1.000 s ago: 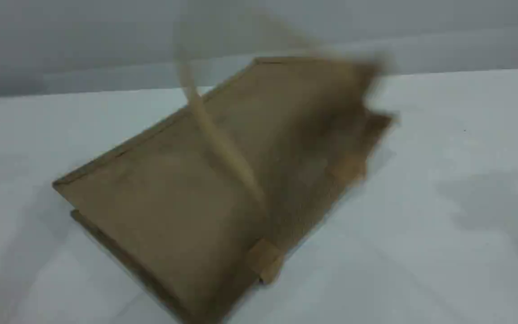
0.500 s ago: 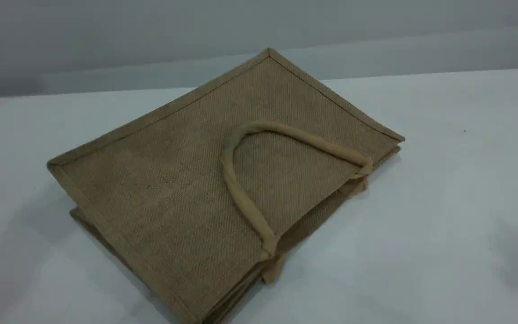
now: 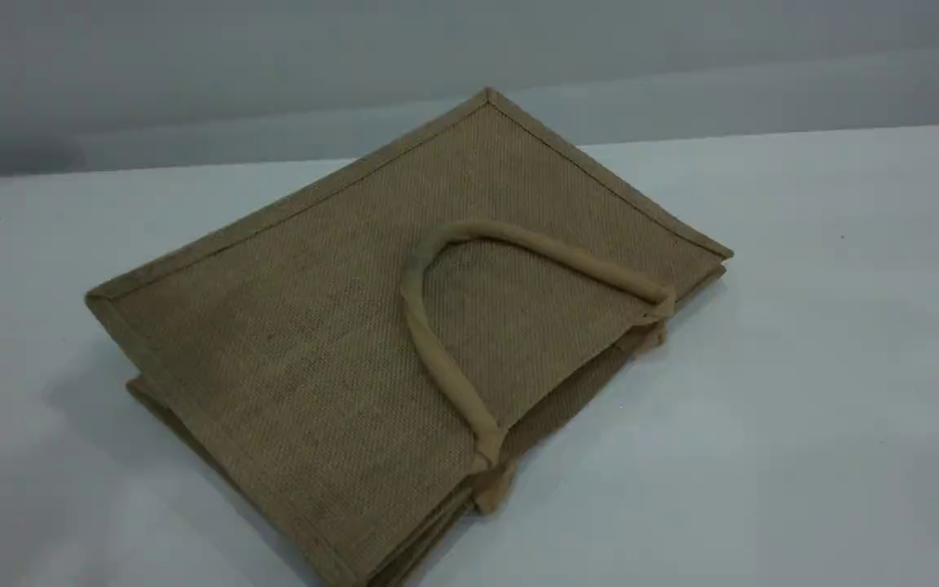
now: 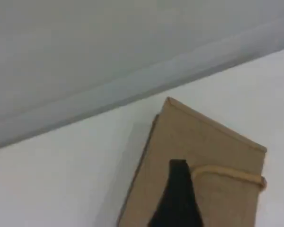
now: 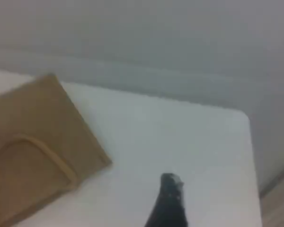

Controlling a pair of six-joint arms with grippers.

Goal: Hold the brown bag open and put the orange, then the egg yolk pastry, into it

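brown bag [image 3: 315, 342] had dropped flat, handle [image 3: 434, 352] fallen onto it | white tabletop [image 3: 804, 367], grey wall [image 3: 192, 65] | tan woven jute | left gripper [image 4: 178, 189]: cannot tell; right gripper [image 5: 169, 198] spread

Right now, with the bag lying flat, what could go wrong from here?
The bag is collapsed, its mouth pressed shut, so opening it may just drag it across the table. The handle lies flat on the cloth; a pinch there might catch fabric or slip.

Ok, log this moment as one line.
brown bag flat on table, not held open | handle lying on top | orange, egg yolk pastry: not in view
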